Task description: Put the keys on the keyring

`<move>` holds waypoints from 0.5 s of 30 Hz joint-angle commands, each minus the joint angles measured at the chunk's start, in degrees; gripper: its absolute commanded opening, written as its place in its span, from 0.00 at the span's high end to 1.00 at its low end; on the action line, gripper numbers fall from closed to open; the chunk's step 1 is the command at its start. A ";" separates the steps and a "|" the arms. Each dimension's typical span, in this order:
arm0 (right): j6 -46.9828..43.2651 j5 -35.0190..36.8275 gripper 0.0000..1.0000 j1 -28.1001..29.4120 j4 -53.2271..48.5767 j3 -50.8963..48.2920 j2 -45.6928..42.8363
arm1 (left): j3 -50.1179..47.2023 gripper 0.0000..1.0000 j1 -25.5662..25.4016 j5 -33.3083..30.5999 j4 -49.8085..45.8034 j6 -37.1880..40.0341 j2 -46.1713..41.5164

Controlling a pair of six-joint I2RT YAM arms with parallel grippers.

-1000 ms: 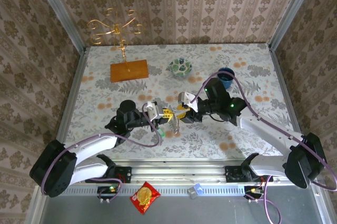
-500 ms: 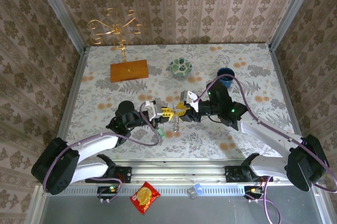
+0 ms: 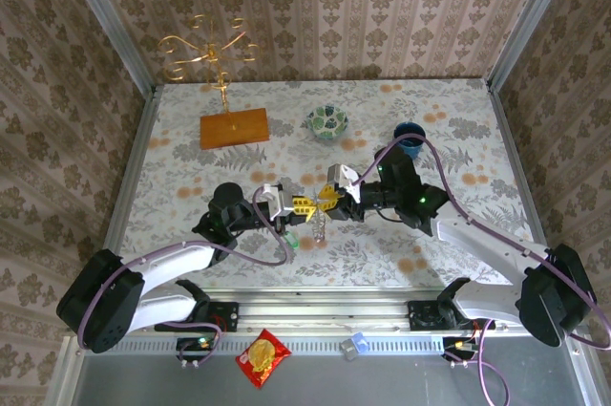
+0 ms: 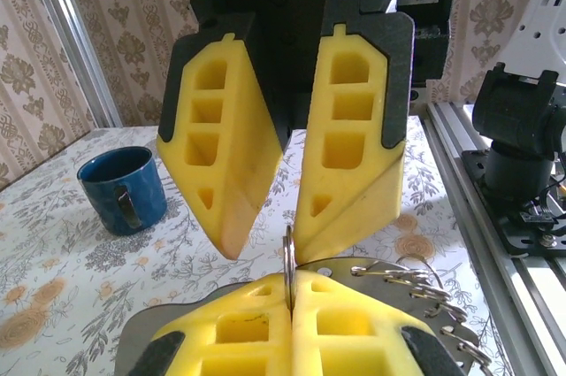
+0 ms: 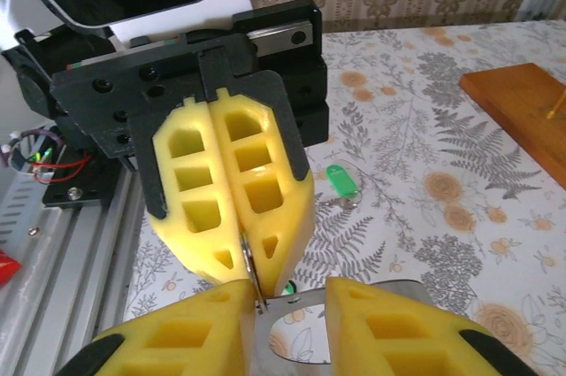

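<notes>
Likely light, stiff and slippery — the keyring (image 4: 288, 257) sits edge-on at lower centre, clenched by the left gripper (image 4: 290, 280); the right gripper (image 4: 268, 248) is parted above — best pinched on its flat sides.

Upper left, a gold wire stand (image 3: 208, 51) on a wooden slab (image 3: 234, 127); green bowl (image 3: 326, 121) top centre, blue mug (image 3: 410, 136) to its right, snack packet (image 3: 263, 357) at the bottom.

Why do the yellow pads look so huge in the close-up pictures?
Left wrist view: the fingers sit right at the lens, so they loom; the mug behind is sharp. Right wrist view: same, green key crisp. Top view: even light, faint shadows.
</notes>
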 commanded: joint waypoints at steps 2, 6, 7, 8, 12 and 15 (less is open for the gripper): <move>0.28 -5.61 0.75 -0.09 -1.47 2.93 1.62 | 0.25 1.00 -0.05 2.63 3.78 -1.85 -0.25; -2.21 -8.79 0.84 -0.09 -6.41 5.41 3.58 | 0.50 1.00 0.07 3.34 4.50 -2.56 0.30; -3.04 -9.31 0.87 -0.09 -7.94 6.20 4.02 | 0.50 1.00 0.03 3.30 4.59 -2.68 0.28; -3.94 -9.62 0.91 -0.09 -9.78 6.96 4.45 | 0.52 1.00 0.11 3.18 4.63 -2.66 0.28; -8.37 -8.64 1.00 -0.08 -16.74 9.40 5.07 | -0.03 1.00 0.48 1.89 4.62 -2.91 0.10; -10.89 -5.91 1.00 -0.09 -20.27 10.76 5.01 | -0.46 0.96 0.59 -0.09 4.12 -2.88 0.19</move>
